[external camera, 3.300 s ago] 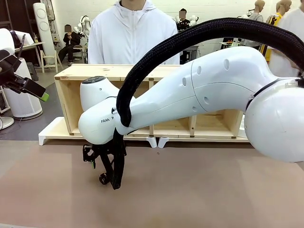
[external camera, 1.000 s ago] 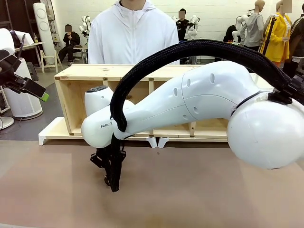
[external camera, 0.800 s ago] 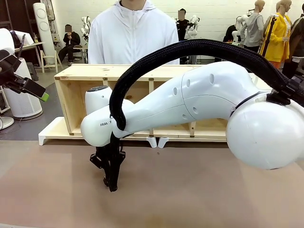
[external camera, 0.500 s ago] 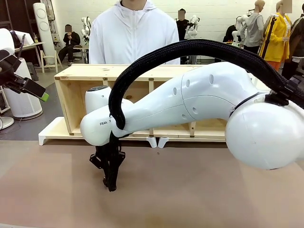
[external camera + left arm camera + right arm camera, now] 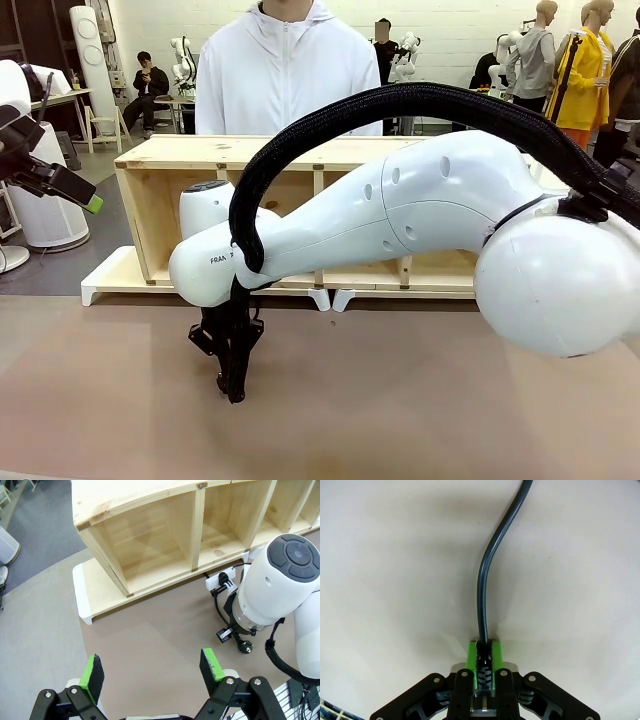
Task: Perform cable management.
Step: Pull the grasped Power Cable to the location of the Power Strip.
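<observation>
Your right claw [image 5: 482,647] was pinching the cable [image 5: 487,570]: in its own wrist view the two green pads [image 5: 471,655] were pressed against the thin dark cord from either side, and the cord rose from between them, bent, and left the picture at the top edge, lying along the bench [image 5: 395,580]. From the front you had that arm stretched in from the right and past the middle, the claw pointing down with its tips at the bench surface, just in front of the wooden shelf unit [image 5: 200,152] (the thick braided hose [image 5: 400,95] arching over the arm was the robot's own, not the cord). Your left claw [image 5: 150,669] was spread wide and held nothing; its green-tipped fingertips [image 5: 210,664] stood well apart, high above the left part of the bench. Looking down from there, you could see a white camera unit mounted on the right arm's wrist, its own lead looping down beside the wrist, and a small round black plug [image 5: 244,648] resting on the bench just beside that wrist. A person [image 5: 285,80] in a white hooded top stood behind the shelf unit, at the far side.
</observation>
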Motion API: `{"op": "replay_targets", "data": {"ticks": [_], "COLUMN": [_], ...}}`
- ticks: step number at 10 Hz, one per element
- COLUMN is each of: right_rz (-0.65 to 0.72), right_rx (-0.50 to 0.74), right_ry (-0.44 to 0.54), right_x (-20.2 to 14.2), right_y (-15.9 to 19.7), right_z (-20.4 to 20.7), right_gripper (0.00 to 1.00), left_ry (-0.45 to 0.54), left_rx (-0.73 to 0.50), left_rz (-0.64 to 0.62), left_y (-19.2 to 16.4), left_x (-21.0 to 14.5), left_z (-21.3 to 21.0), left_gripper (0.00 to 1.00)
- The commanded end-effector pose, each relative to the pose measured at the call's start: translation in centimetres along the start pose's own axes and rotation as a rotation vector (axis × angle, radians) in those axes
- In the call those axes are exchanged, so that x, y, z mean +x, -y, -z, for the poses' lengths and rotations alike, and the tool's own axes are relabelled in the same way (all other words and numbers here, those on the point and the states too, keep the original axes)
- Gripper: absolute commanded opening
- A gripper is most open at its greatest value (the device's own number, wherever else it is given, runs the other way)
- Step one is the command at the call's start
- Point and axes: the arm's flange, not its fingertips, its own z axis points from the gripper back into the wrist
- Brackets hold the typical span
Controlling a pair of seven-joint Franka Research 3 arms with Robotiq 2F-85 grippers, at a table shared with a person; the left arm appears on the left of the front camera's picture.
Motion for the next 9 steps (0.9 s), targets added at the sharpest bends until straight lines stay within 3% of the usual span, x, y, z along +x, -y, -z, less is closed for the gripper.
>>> {"op": "replay_targets", "data": {"ticks": [1, 6, 7, 9], "right_rz": [0.001, 0.001, 0.0, -0.023], "right_rx": [-0.001, -0.001, 0.0, 0.011], "right_ry": [0.0, 0.0, 0.0, -0.006], "right_x": [0.0, 0.0, 0.0, -1.9], "right_y": [0.0, 0.0, 0.0, 2.3], "right_z": [0.0, 0.0, 0.0, -1.3], "right_gripper": [0.0, 0.0, 0.14, 0.14], "left_ry": [0.009, 0.009, 0.009, 0.009], "left_rx": [0.006, 0.006, 0.006, 0.006], "left_rz": [0.001, 0.001, 0.001, 0.001], "left_y": [-0.1, -0.1, -0.1, -0.1], "left_x": [0.2, 0.2, 0.2, 0.2], "left_z": [0.2, 0.2, 0.2, 0.2], "left_gripper": [1.0, 1.0, 1.0, 1.0]}}
